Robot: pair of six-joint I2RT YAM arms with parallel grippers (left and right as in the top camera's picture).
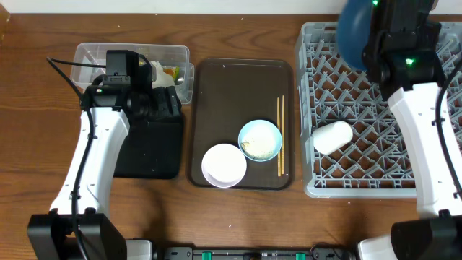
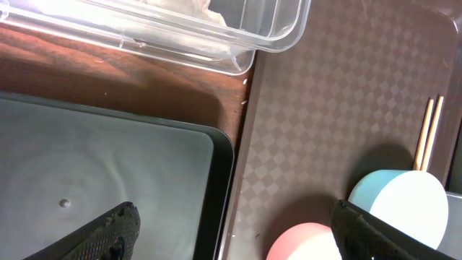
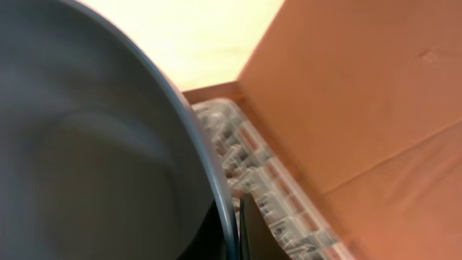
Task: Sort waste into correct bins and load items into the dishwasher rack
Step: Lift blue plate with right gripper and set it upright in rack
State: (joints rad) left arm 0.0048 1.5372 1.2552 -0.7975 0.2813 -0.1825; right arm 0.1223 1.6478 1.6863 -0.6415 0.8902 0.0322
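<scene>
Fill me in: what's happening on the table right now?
The right gripper is shut on the large dark-blue round plate, holding it above the light-grey plastic lattice rack, where a small pale cup lies on its side. The left gripper hangs open over the shallow black tray, beside the clear plastic tub holding a crumpled white napkin and yellow wrapper. A light-blue bowl, white bowl and thin wooden chopsticks sit on the brown tray.
</scene>
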